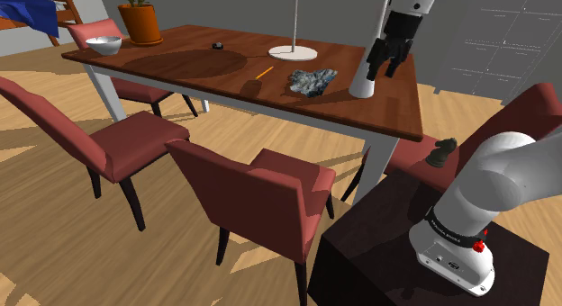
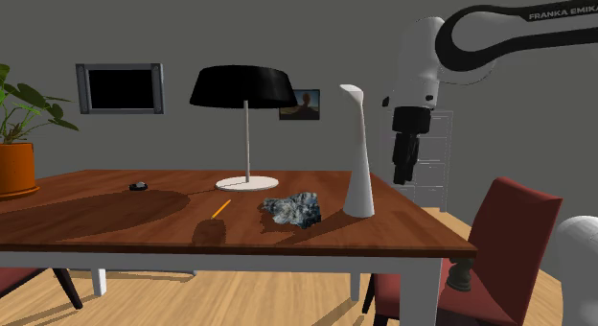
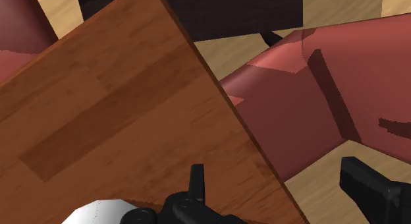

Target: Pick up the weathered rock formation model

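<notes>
Upright, white vase (image 2: 359, 171) near rock model (image 2: 293, 210), plant (image 2: 21, 108) in orange pot (image 2: 14, 169)

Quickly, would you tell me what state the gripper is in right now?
Gripper: open, holding nothing, near the top of the tall white vase and apart from the grey rock model.

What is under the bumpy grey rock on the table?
The rock lies straight on the brown wooden table, near an orange pencil. Its own body covers the spot beneath it, so whether anything small sits there cannot be seen.
</notes>
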